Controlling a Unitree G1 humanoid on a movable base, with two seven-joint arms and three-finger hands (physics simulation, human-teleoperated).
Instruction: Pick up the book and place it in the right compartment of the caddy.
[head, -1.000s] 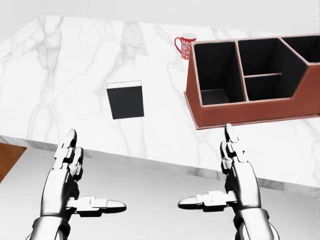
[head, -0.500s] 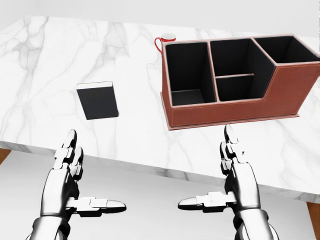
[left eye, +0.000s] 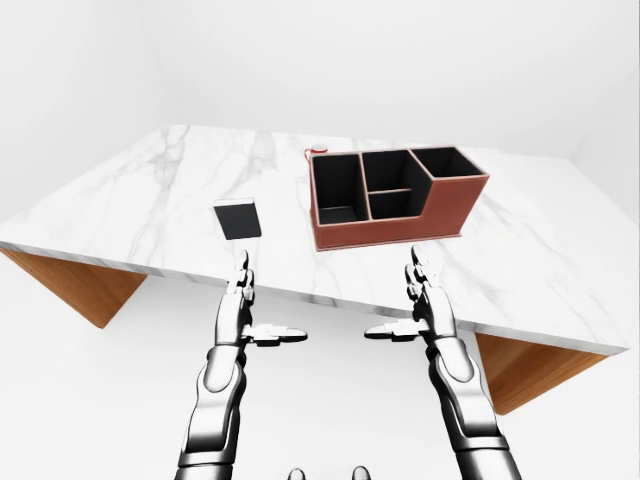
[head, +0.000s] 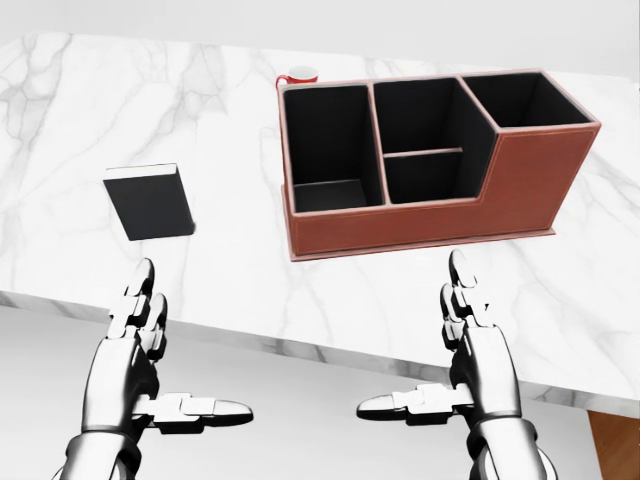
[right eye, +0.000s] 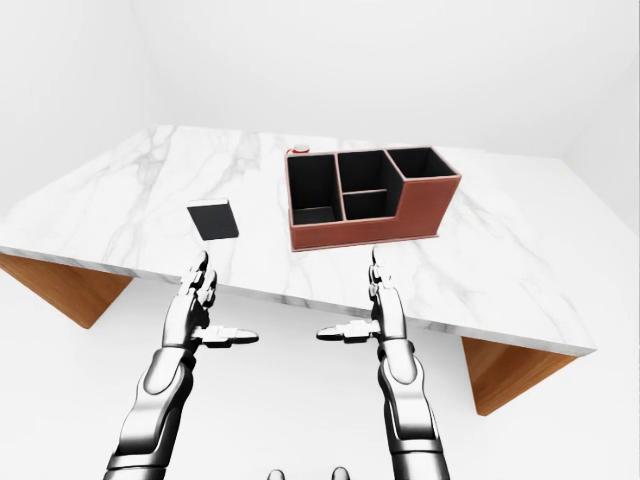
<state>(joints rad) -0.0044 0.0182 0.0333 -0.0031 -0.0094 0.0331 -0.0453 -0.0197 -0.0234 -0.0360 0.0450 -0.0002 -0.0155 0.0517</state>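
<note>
While both hands hang below the near edge of the tabletop (left eye: 120, 215), the left-eye view shows the book (left eye: 237, 219) standing upright at centre left, with the caddy (left eye: 392, 195) to its right.

Seen from the head view, the left hand (head: 135, 365) and right hand (head: 478, 365) have fingers (head: 140, 300) spread, thumbs pointing inward, holding nothing, probably ready to reach. That black book sits in the left of the frame, just above the left fingertips and apart from them. A red cup (head: 297, 77) peeks out behind the caddy.

The right-eye view adds nothing more.
</note>
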